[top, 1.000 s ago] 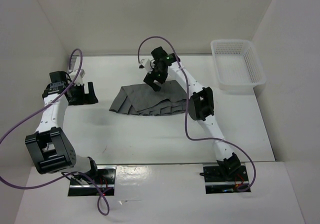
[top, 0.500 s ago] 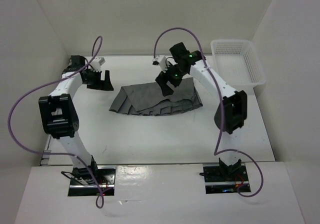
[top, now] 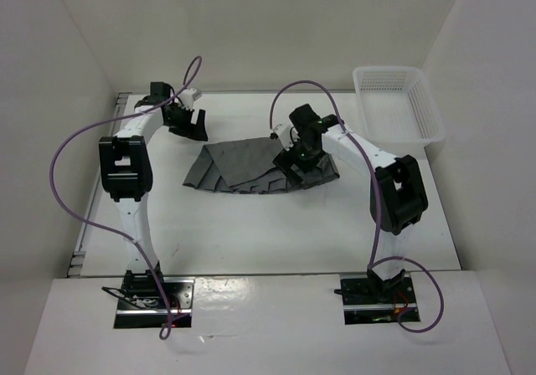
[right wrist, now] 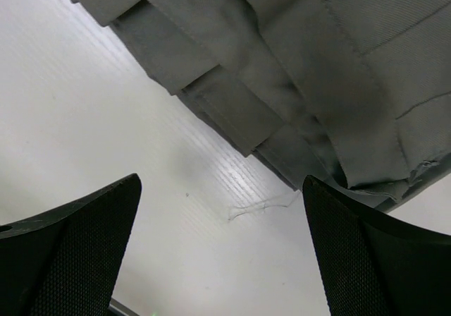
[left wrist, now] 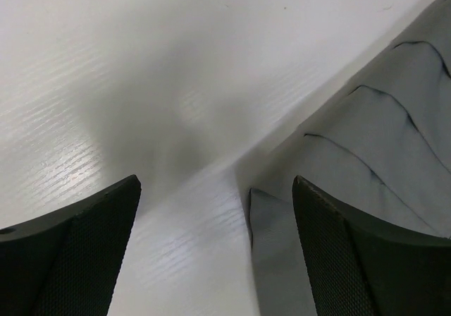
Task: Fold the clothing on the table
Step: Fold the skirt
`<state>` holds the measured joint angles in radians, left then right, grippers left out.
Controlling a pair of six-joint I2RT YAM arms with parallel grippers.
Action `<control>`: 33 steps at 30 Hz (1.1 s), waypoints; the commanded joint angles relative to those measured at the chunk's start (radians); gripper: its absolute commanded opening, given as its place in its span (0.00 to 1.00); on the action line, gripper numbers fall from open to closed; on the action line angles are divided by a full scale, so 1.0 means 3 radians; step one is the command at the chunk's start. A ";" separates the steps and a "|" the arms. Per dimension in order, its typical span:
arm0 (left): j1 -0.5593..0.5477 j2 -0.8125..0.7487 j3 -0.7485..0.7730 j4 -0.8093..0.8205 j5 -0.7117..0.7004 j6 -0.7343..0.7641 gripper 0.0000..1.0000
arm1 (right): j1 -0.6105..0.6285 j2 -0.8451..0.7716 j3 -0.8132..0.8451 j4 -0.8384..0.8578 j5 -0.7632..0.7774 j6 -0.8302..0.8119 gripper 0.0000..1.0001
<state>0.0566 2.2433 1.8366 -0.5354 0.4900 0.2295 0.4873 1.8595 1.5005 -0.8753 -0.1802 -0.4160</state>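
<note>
The clothing [top: 243,167], a dark grey pleated skirt, lies spread in the middle of the white table [top: 251,233]. My left gripper [top: 191,127] hovers open at the skirt's far left corner. In the left wrist view the left gripper [left wrist: 215,182] straddles bare table and a corner of the pleated clothing [left wrist: 384,140], which lies just inside the right finger [left wrist: 366,259]. My right gripper [top: 295,162] is open over the skirt's right near edge. In the right wrist view the right gripper [right wrist: 220,182] has only table between its fingers, with the clothing's [right wrist: 296,69] layered hem just beyond them.
A white mesh basket [top: 398,111] stands at the far right corner of the table. White walls close in the back and both sides. A loose thread [right wrist: 261,207] lies on the table by the hem. Purple cables loop above both arms.
The left arm has swung from the table's left side in to the skirt's far left corner. The right gripper has moved right and nearer, from the skirt's top edge to its right hem.
</note>
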 commanded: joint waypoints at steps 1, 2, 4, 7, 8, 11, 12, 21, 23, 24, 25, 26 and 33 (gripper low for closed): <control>-0.0005 0.0105 0.0198 -0.0219 0.0207 0.0181 0.94 | -0.0080 -0.0175 0.0040 0.0197 0.0136 0.0042 0.99; -0.0005 0.0141 0.0198 -0.0220 0.0207 0.0222 0.92 | -0.0080 -0.0175 0.0040 0.0197 0.0136 0.0042 0.99; -0.0035 0.0141 0.0127 -0.0311 0.0320 0.0298 0.88 | -0.0111 -0.0175 0.0070 0.0197 0.0136 0.0042 0.99; -0.0071 0.0141 0.0014 -0.0485 0.0427 0.0482 0.86 | -0.0111 -0.0175 0.0071 0.0197 0.0166 0.0042 0.99; -0.0107 0.0106 -0.0022 -0.0531 0.0427 0.0538 0.85 | -0.0111 -0.0175 0.0071 0.0197 0.0166 0.0042 0.99; -0.0107 0.0075 -0.0200 -0.0598 0.0468 0.0672 0.84 | -0.0142 -0.0175 0.0071 0.0228 0.0166 0.0042 0.99; -0.0107 0.0044 -0.0231 -0.0598 0.0509 0.0718 0.84 | -0.0142 -0.0175 0.0071 0.0228 0.0166 0.0042 0.99; -0.0199 0.0228 -0.0237 -0.0598 0.0570 0.0713 0.75 | -0.0142 -0.0114 0.0132 0.0228 0.0105 0.0042 0.99; -0.0199 0.0228 -0.0237 -0.0598 0.0652 0.0713 0.69 | -0.0142 -0.0114 0.0132 0.0228 0.0105 0.0042 0.99; -0.0199 0.0228 -0.0237 -0.0598 0.0652 0.0713 0.66 | -0.0142 -0.0114 0.0132 0.0228 0.0105 0.0042 0.99; -0.0199 0.0228 -0.0237 -0.0598 0.0688 0.0683 0.60 | -0.0142 -0.0114 0.0102 0.0228 0.0105 0.0042 0.99; -0.0199 0.0198 -0.0277 -0.0598 0.0688 0.0682 0.56 | -0.0142 -0.0149 0.0061 0.0228 0.0105 0.0042 0.99; -0.0199 -0.0058 -0.0711 -0.0537 0.0724 0.0350 0.00 | -0.0142 -0.0246 -0.0042 0.0325 0.0202 0.0073 0.99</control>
<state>0.0048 2.2612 1.7039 -0.6632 0.7136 0.3676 0.4507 1.8553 1.4956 -0.8360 -0.1337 -0.4091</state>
